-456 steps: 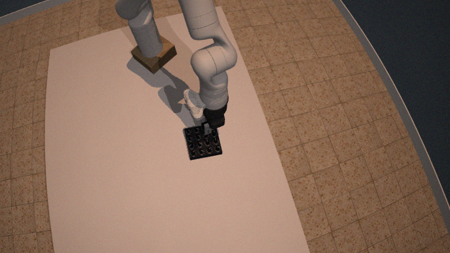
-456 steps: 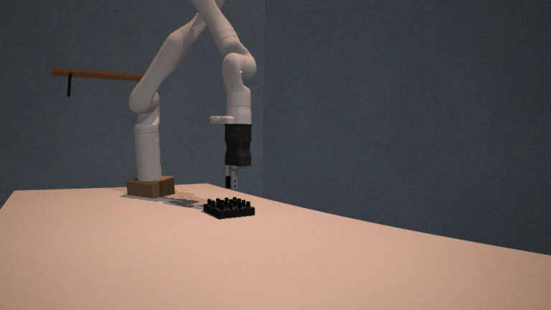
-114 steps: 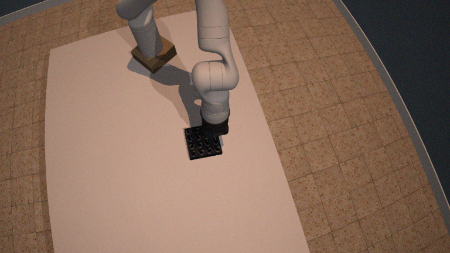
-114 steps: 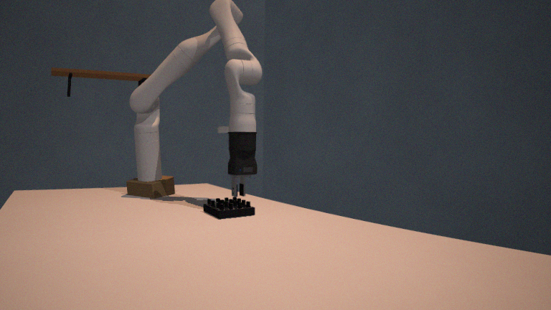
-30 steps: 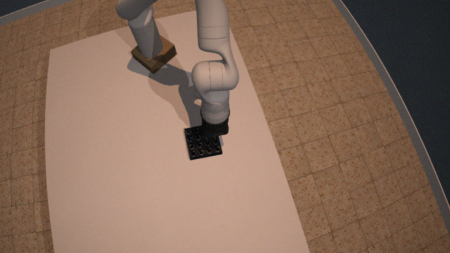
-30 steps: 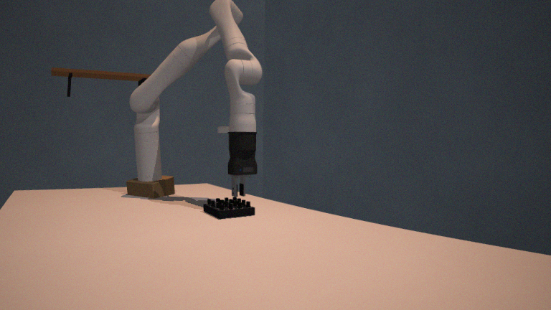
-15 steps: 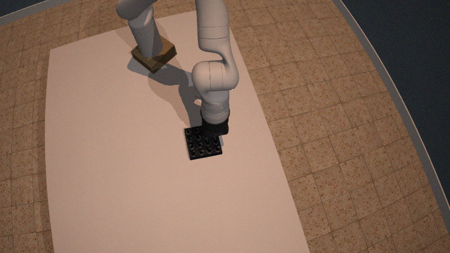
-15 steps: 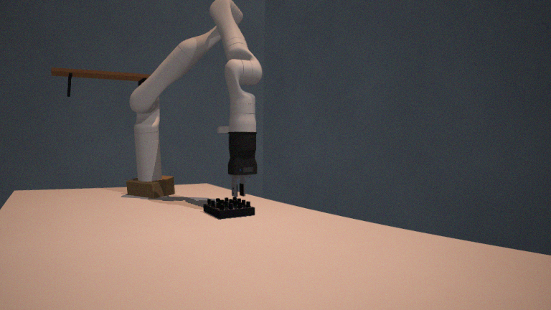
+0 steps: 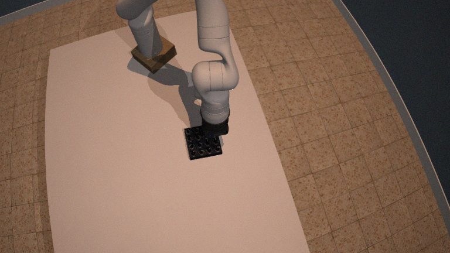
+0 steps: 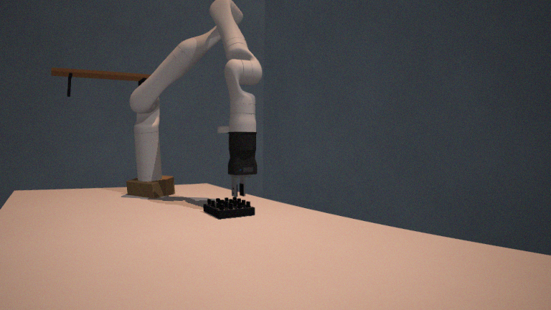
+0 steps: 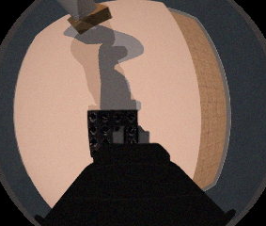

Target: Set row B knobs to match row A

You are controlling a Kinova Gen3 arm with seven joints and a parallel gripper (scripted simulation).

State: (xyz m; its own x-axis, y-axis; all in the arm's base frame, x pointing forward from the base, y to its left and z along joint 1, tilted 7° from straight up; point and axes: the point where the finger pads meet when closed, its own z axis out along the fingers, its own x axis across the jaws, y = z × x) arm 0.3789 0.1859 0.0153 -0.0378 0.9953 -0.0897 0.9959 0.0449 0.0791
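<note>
Knob box (image 9: 204, 156) (image 10: 237, 212) (image 11: 114, 111): black. Under it, bench (image 9: 116, 170) (image 10: 264, 257) (image 11: 53, 104): plain pale pink. Beyond bench, floor (image 9: 331, 120) (image 11: 210, 94): speckled tan tiles.

Pale pinkish table (image 9: 132, 187) (image 10: 264, 257) (image 11: 53, 118), black knob box (image 9: 189, 156) (image 10: 237, 212) (image 11: 89, 123) on it, wooden base block (image 9: 153, 68) (image 10: 140, 188) (image 11: 101, 20) well apart

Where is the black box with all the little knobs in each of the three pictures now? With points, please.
Top: the knob box (image 9: 203, 148) (image 10: 237, 212) (image 11: 89, 123) is just below the middle, partly under the gripper.
Exterior: low and a bit left of the middle, below the gripper's fingers.
Wrist: near the middle, its lower part hidden by the dark gripper body.
Shared landmark: the brown block (image 9: 153, 67) (image 10: 140, 188) (image 11: 90, 23) under the arm.
</note>
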